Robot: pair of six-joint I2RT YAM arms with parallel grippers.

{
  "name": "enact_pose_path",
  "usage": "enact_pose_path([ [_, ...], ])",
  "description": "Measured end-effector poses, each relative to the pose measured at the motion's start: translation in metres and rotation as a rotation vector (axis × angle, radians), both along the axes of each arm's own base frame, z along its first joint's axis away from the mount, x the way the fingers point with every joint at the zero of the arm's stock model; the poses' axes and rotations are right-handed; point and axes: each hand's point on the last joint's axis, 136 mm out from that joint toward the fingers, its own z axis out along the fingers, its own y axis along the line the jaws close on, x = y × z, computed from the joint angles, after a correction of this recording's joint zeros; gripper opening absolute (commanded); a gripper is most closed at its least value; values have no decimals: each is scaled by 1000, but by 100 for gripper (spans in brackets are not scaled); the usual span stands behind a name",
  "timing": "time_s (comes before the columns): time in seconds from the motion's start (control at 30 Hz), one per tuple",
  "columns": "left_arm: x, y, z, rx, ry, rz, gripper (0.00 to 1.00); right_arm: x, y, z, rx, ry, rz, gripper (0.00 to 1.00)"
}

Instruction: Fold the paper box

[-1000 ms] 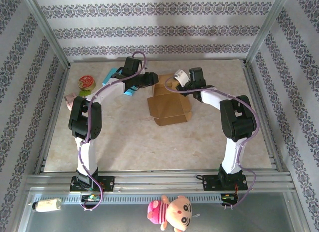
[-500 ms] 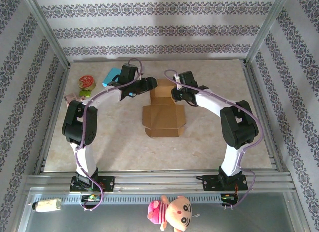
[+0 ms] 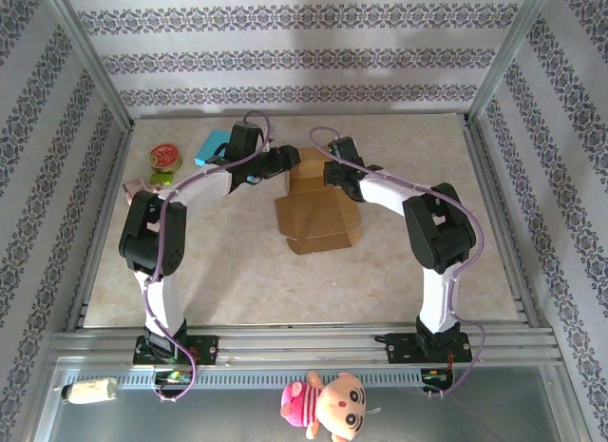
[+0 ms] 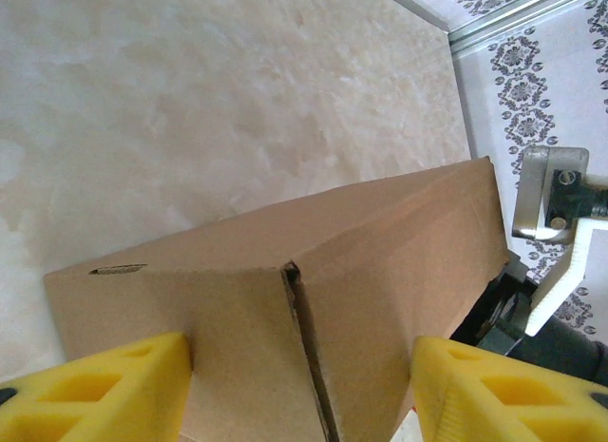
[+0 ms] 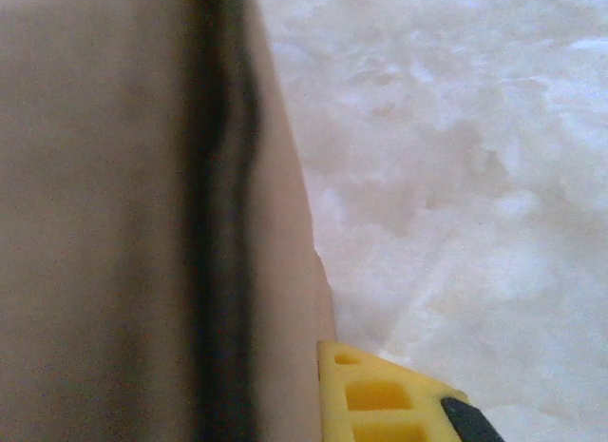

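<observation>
Marbled table point(image 3: 218, 261), left tool point(image 4: 299, 366) part-open astride paper box point(image 3: 318, 219), right tool point(image 3: 330, 171) touching it, grip unclear.

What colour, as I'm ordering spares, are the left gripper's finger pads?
Yellow pads, clearest in the left wrist view.

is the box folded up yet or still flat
Partly folded: in the left wrist view, panels of the box stand up and meet at a seam; from above, near flaps look spread.

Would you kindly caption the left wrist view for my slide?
Left end effector straddling the brown paper box, yellow fingers on either side.
</observation>
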Motion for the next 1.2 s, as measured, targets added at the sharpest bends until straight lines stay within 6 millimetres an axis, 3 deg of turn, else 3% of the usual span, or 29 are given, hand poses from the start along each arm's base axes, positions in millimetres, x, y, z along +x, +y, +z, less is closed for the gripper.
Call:
enact_pose_path([
  [0.07, 0, 1, 0, 0, 0, 1, 62, 0, -1, -1, -11, -8, -26, 30],
  [0.13, 0, 0, 0, -3, 1, -3, 62, 1, 0, -3, -7, -9, -34, 32],
  [0.37, 0, 0, 0, -2, 1, -1, 62, 10, 0, -4, 9, -23, -78, 13],
  [0.53, 0, 1, 0, -2, 1, 1, 63, 10, 0, -4, 4, -25, -80, 12],
  [0.67, 0, 3, 5, -1, -11, 3, 73, 7, 5, -2, -12, -19, -15, 0],
  [0.87, -14, 13, 23, 2, -42, 21, 81, -12, 16, -1, -2, 23, 113, 0],
  [1.0, -10, 18, 24, 13, -51, 45, 79, -15, 21, -2, 5, 29, 159, 10],
  [1.2, -2, 26, 3, 22, -9, 71, 61, -7, 26, -2, 5, 33, 156, 27],
])
